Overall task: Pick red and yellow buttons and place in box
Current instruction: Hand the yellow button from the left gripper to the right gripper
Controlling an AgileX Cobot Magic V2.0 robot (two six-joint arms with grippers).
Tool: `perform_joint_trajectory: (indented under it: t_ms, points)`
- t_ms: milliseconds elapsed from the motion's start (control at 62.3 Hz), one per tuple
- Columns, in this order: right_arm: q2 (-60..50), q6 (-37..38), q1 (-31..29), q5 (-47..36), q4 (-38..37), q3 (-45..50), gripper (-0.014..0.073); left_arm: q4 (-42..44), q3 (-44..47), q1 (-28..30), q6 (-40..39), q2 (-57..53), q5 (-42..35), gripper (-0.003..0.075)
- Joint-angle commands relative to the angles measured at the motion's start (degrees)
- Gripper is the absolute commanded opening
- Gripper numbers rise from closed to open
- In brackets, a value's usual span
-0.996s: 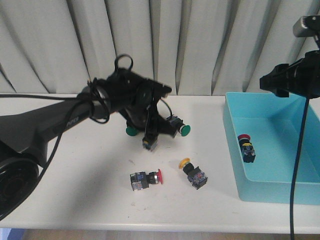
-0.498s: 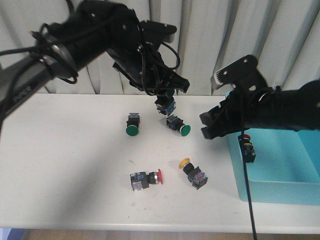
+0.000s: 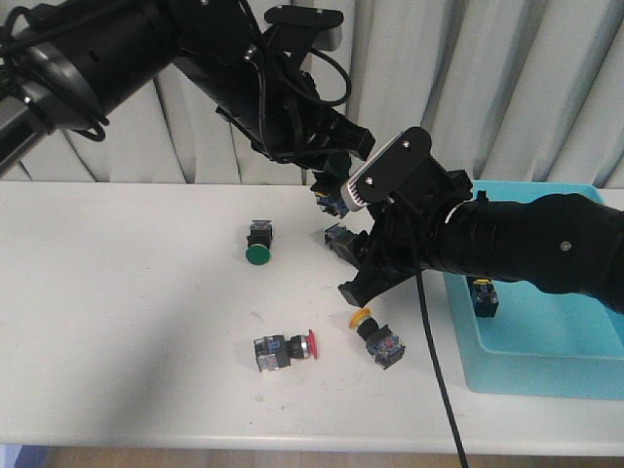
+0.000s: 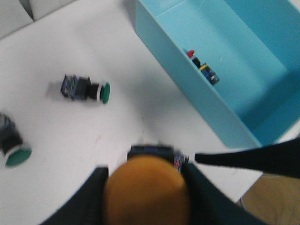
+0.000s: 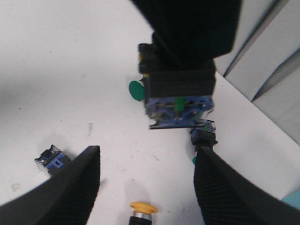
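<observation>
Pale pleated curtains (image 3: 507,88) hang behind my smooth white table (image 3: 127,331). The box (image 3: 546,361), glossy turquoise plastic with sloping walls, sits at the table's right end, one red-capped button (image 4: 200,65) lying inside against its left wall. My left gripper (image 4: 146,187) is clamped on a yellow-capped button (image 4: 146,192), raised above the table beside the box. My right gripper (image 5: 145,187) hangs spread wide, holding nothing, over another yellow button (image 3: 375,336); a red button (image 3: 285,349) lies further from the box
</observation>
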Motion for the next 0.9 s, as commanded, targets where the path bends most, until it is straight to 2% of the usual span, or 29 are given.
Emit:
perform_joint_trajectory:
  t_ms: [0,434,883]
  points:
    - [-2.37,-0.50,0.04,-3.98,0.72,-1.38,0.0441,-2.89,-1.53,-0.12,1.02,-4.15,-1.25,-0.0008]
    - [-2.99,-0.50,0.04,-6.14,2.11,-1.38,0.0441,-12.61,-1.42,-0.12,4.44,-4.15,-0.24,-0.0008]
    - [-2.99,0.43,0.04,-10.00,3.75,-1.38,0.0440,-15.42,-1.42,-0.12,4.44,-4.15,0.19,-0.0008]
